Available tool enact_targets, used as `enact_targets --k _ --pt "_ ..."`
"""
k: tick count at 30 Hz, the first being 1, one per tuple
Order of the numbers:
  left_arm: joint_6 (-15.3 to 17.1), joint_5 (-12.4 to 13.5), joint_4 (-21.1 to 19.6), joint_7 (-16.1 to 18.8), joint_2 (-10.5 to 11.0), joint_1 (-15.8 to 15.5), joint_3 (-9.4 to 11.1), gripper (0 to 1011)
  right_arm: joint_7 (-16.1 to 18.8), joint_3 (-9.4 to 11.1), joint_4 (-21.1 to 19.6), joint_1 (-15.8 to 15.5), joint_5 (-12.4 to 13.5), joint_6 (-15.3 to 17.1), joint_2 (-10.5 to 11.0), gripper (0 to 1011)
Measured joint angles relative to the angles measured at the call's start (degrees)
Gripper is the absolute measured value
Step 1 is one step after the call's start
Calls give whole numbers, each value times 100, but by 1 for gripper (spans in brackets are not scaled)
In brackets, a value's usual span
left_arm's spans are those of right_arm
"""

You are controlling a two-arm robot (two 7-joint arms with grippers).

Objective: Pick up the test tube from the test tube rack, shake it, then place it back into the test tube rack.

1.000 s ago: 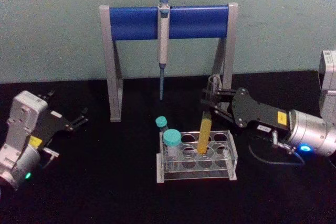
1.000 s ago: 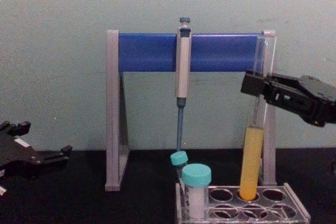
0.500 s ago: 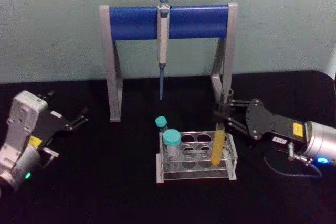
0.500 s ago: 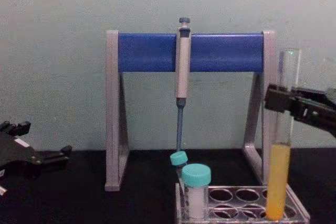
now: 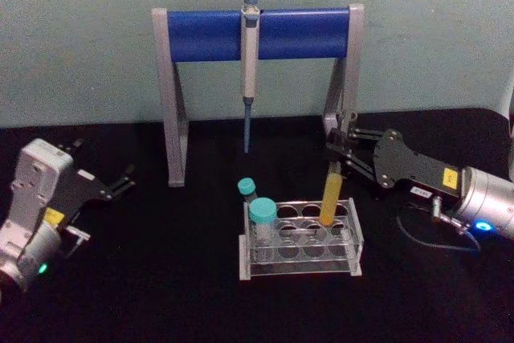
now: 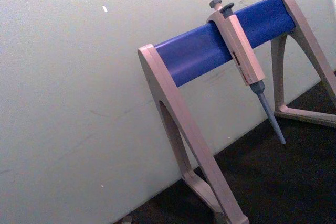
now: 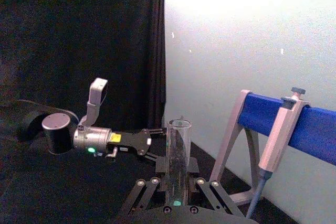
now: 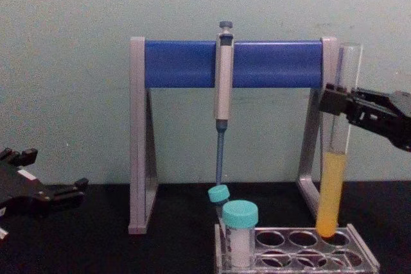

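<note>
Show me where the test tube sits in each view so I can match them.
Head: test tube right of centre, in the right gripper, bottom at the test tube rack.
Chest: test tube far right, by the pipette stand's right leg.
Right wrist: test tube low centre, upright.
Left wrist: faces the pipette stand.
Shared landmark: the stand's blue bar.

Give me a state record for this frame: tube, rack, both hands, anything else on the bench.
test tube: upright, yellow liquid in its lower part, tip at the rack's back-right hole
test tube rack: in front of the pipette stand
right hand: shut on the tube's upper part
left hand: open, parked far left, apart from the rack
vials: two, teal-capped, at the rack's left end
pipette: hanging on the stand
</note>
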Motion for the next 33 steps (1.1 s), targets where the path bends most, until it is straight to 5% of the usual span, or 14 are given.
enact_targets --k 17,33 --pt "0 0 0 0 0 0 0 1001 163 4 85 46 -17 -91 -78 232" --pt "0 0 0 0 0 0 0 1001 125 136 -19 -177 -36 -243 67 232"
